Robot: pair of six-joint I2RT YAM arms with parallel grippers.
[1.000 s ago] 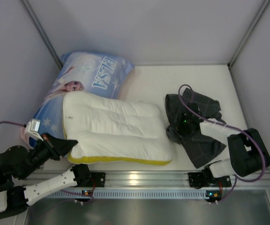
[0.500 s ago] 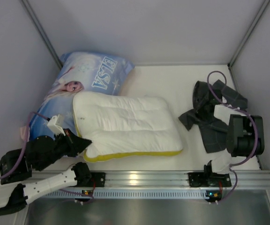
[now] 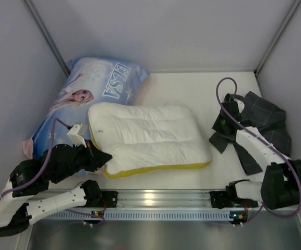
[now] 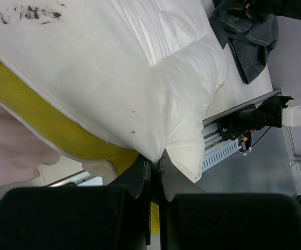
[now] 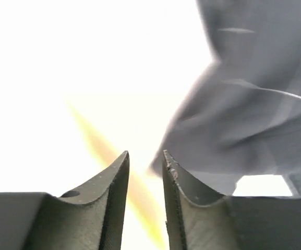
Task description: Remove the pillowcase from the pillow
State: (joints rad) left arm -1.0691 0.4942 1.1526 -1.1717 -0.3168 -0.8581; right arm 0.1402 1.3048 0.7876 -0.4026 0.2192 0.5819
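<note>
The white quilted pillow (image 3: 147, 136) with yellow piping lies bare in the middle of the table. My left gripper (image 3: 104, 158) is shut on its near left corner; in the left wrist view the jaws (image 4: 155, 162) pinch white fabric of the pillow (image 4: 113, 78) beside the yellow edge. The dark grey checked pillowcase (image 3: 265, 127) lies crumpled at the right, apart from the pillow, and shows far off in the left wrist view (image 4: 249, 41). My right gripper (image 3: 222, 121) is at its left edge. In the right wrist view its jaws (image 5: 146, 162) stand slightly apart, empty, with blurred pillowcase (image 5: 254, 104) beyond.
The blue ELSA-print pillow (image 3: 98, 86) lies at the back left, partly under the white pillow. The metal rail (image 3: 155, 198) with both arm bases runs along the near edge. Grey walls close in the table at left, back and right.
The pillow has slid to the right with my left gripper holding its corner. My right arm carried the pillowcase right, away from the pillow, and its jaws now stand apart beside it.
</note>
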